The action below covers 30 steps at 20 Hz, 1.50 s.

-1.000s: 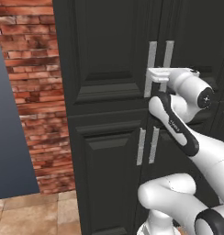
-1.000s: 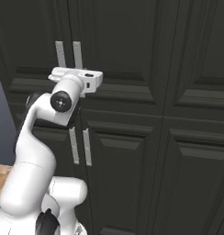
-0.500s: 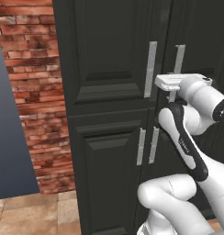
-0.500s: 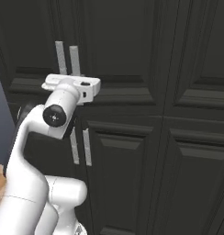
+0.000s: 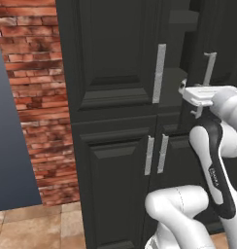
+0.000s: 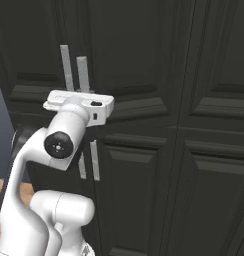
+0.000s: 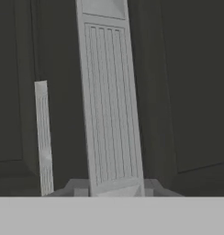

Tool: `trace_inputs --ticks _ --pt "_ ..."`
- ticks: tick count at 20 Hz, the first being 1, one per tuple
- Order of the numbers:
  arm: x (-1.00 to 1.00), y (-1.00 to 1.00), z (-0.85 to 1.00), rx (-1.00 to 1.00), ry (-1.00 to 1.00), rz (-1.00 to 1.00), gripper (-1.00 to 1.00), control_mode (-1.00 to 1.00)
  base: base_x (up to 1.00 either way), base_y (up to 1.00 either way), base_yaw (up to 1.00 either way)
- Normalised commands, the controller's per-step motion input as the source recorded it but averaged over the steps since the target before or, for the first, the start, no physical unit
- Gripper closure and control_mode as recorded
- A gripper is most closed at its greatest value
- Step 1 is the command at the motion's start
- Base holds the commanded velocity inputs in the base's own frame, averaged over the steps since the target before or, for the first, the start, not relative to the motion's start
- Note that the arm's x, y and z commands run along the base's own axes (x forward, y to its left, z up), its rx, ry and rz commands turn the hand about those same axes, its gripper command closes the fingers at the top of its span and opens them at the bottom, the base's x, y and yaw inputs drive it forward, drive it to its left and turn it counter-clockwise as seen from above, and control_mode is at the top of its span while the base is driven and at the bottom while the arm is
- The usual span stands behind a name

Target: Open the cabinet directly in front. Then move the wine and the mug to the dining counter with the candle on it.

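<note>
Cabinet [image 5: 115, 73]: tall, black, directly ahead beside brick wall [image 5: 35, 97]. Upper right door [image 5: 222, 53] swung partly ajar; upper left door shut. Gripper [image 5: 198, 92] at the right door's silver bar handle [image 7: 111, 105], fingers closed narrowly around it. 2 lower handles [image 5: 156, 154] untouched.

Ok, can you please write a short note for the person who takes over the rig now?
Gripper: shut on the right upper door handle of the cabinet.
Right upper door: pulled partly open, with a gap beside the closed left upper door.
Done: opening has begun.
Left: swing the door fully open, let go of the handle, then take the wine and the mug to the dining counter with the candle.
</note>
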Motion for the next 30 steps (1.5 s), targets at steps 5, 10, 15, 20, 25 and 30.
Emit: trace_inputs --ticks 5,10,15,20,25,30 --pt "-0.61 -0.38 0.05 0.0 0.05 0.0 1.0 -1.0 0.0 0.0 0.0" --pt "-0.57 -0.45 0.01 0.0 0.04 0.0 1.0 -1.0 0.0 0.0 0.0" --pt "-0.13 -0.07 -0.02 0.0 0.0 0.0 1.0 -1.0 0.0 0.0 0.0" --pt "0.0 0.0 0.0 0.0 0.0 0.0 -1.0 -1.0 0.0 0.0 0.0" --pt "-0.33 -0.03 0.0 0.0 -0.05 0.0 -1.0 -1.0 0.0 0.0 0.0" --pt "-0.62 0.0 0.13 0.0 -0.13 0.0 -1.0 -1.0 0.0 0.0 0.0"
